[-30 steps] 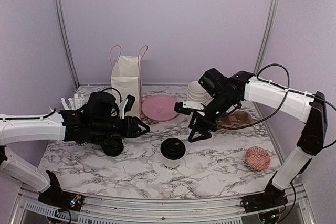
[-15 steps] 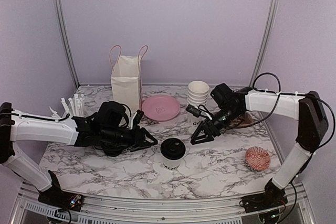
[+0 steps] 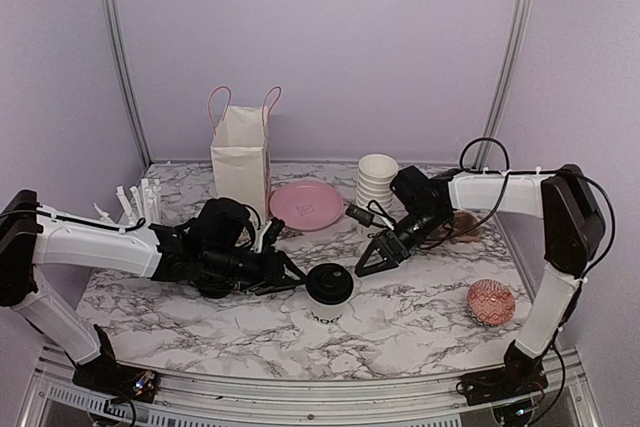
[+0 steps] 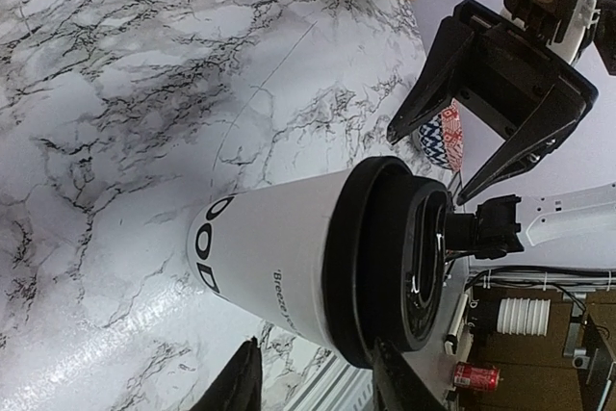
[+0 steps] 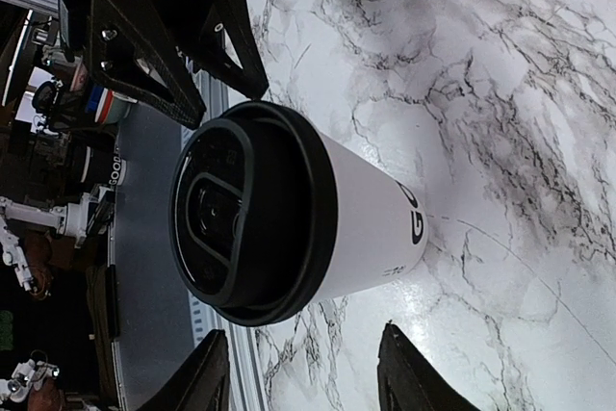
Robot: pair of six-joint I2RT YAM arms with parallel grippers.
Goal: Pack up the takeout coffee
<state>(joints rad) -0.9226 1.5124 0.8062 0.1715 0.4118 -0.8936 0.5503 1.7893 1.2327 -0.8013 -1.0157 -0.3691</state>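
Note:
One takeout coffee (image 3: 329, 294), a white cup with a black lid, stands upright at the front middle of the marble table. My left gripper (image 3: 289, 277) sits low just left of it, open. My right gripper (image 3: 371, 264) sits low just to its right and slightly behind, also open. In the left wrist view the cup (image 4: 279, 257) lies just ahead of the left gripper (image 4: 322, 387), with one fingertip (image 4: 399, 382) close under the lid. In the right wrist view the cup (image 5: 356, 223) stands apart from the right gripper (image 5: 303, 377), just ahead of its tips. Neither gripper holds anything.
A white paper bag with pink handles (image 3: 240, 152) stands at the back left, a pink plate (image 3: 305, 205) beside it. Stacked white cups (image 3: 378, 177) and a brown carrier (image 3: 458, 227) sit behind the right arm. A straw cup (image 3: 140, 202), black lids (image 3: 215, 285) and a patterned bowl (image 3: 491, 302) are also here.
Both arms have dropped low and the left has moved in toward the cup. Both pairs of jaws have narrowed. The cup has not moved.

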